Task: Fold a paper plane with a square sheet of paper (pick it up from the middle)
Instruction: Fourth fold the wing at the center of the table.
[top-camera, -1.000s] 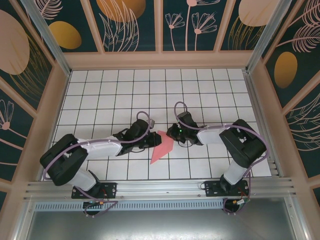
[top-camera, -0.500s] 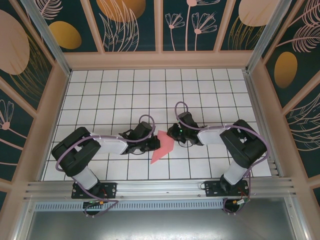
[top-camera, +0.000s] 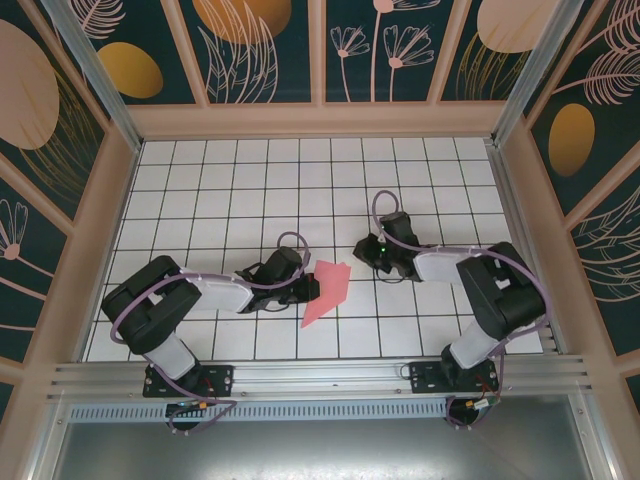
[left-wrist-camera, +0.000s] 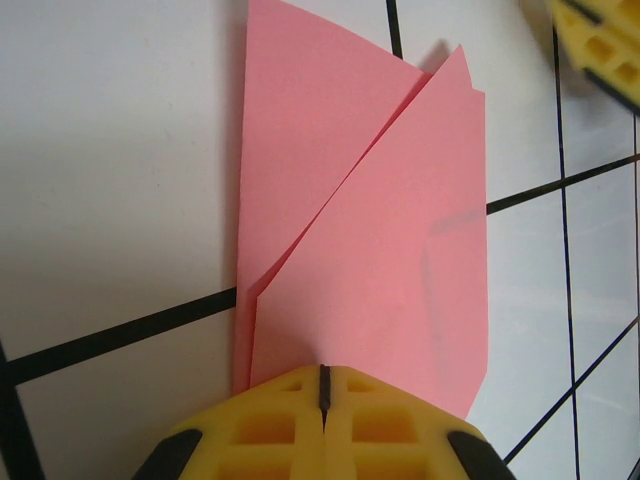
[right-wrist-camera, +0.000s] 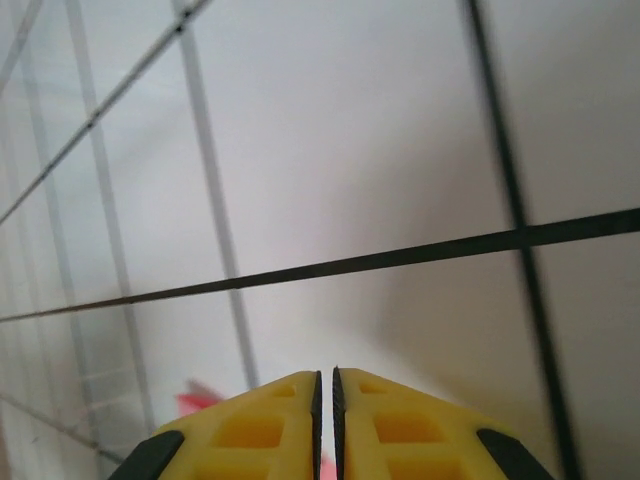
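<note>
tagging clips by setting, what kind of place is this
Probably a lab robot cell, not a home: a white gridded tabletop, boxed in by walls printed with plants, and an aluminium rail along the near edge.

The table (top-camera: 220, 180) is white tile with black grid lines. A folded pink-red paper (top-camera: 328, 290) lies flat on it across a grid line, centrally, toward the near edge.

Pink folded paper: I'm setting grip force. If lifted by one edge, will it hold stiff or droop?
Probably droops: the pink folded paper is a thin sheet, only doubled where its layers overlap. Likely very light, so the shut left end effector at its edge could slide it over the smooth white table.
</note>
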